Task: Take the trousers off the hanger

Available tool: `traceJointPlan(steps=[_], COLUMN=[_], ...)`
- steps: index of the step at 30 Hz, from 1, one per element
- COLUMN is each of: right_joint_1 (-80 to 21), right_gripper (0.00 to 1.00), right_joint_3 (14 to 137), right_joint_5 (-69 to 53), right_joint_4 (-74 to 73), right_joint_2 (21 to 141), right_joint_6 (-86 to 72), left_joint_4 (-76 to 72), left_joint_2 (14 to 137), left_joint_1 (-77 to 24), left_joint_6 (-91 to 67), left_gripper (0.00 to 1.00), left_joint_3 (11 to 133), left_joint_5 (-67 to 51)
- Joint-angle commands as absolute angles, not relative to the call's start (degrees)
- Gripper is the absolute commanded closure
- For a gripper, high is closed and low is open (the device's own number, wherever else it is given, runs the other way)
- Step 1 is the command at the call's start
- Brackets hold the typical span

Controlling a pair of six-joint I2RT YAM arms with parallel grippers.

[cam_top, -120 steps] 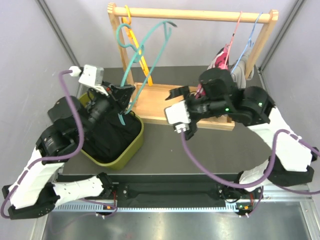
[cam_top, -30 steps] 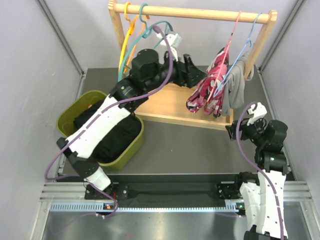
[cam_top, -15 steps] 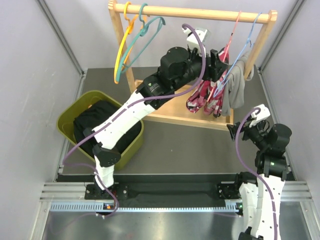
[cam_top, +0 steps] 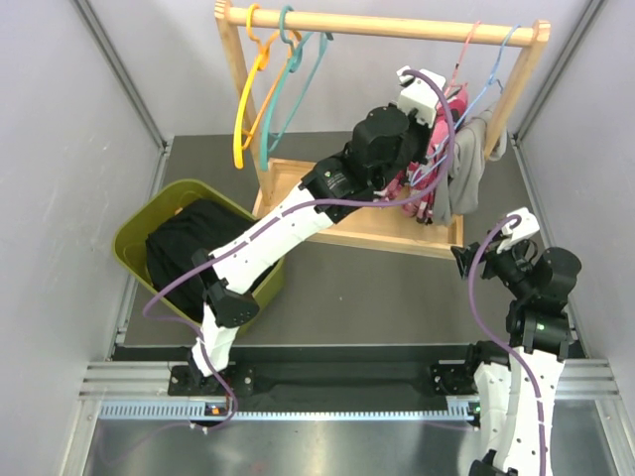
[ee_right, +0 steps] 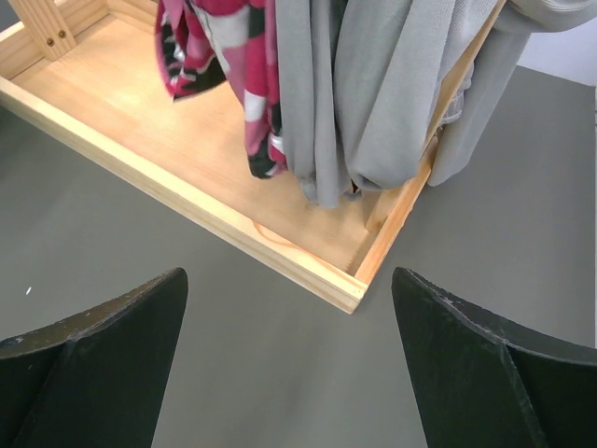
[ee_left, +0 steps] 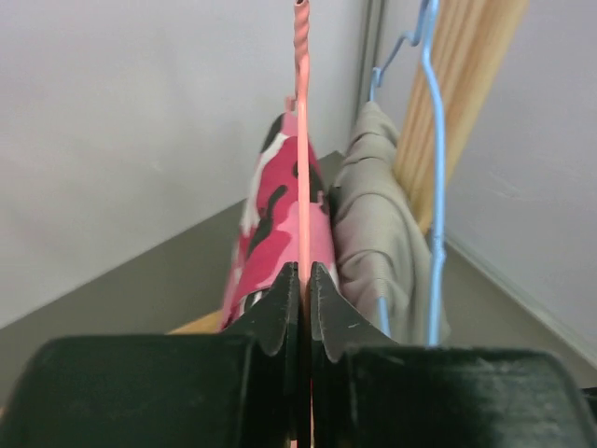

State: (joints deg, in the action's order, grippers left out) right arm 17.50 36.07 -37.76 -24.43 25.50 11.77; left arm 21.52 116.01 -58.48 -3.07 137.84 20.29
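**Pinch made on the pink hanger: lift it straight, clear of its neighbour**

In the left wrist view the left gripper [ee_left: 300,280] sits low in the centre. Its two black fingers are pressed together on the thin stem of the pink wire hanger [ee_left: 301,140], which runs straight up the middle of the frame. The pink, black and white camouflage trousers [ee_left: 270,215] are draped over that hanger, just behind the fingers.

The hanger hangs from the rail of the light wooden clothes rack [cam_top: 387,25], at the upper right of the overhead view. The hook probably has to rise off the rail before anything slides sideways. A grey garment [ee_left: 373,215] on a blue wire hanger [ee_left: 432,140] hangs just to the right and touches the trousers, so a tilted pull could drag it along. A firm pinch should stop the thin wire twisting.

The right gripper [ee_right: 287,280], at the right of the overhead view, has its fingers spread wide and holds nothing. It is aimed at the rack's base.
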Motion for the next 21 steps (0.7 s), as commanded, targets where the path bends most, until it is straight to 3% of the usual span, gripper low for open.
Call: traceJointPlan(steps=[1, 21], right_joint_1=[18.5, 20.5], right_gripper=[0.1, 0.1], right_joint_3=[37.0, 36.8], right_joint_5=[-39.2, -41.5], right_joint_4=[-20.4, -20.3], right_joint_2=[24.8, 23.8], right_joint_6=[11.3, 10.8], left_joint_4=[21.3, -2.3], left_joint_2=[116.7, 105.1], left_joint_1=[-58.2, -57.5], left_joint_6=[2.9, 7.9], left_gripper=[1.0, 1.0], left_joint_3=[139.7, 135.4], left_joint_5=[24.0, 27.2])
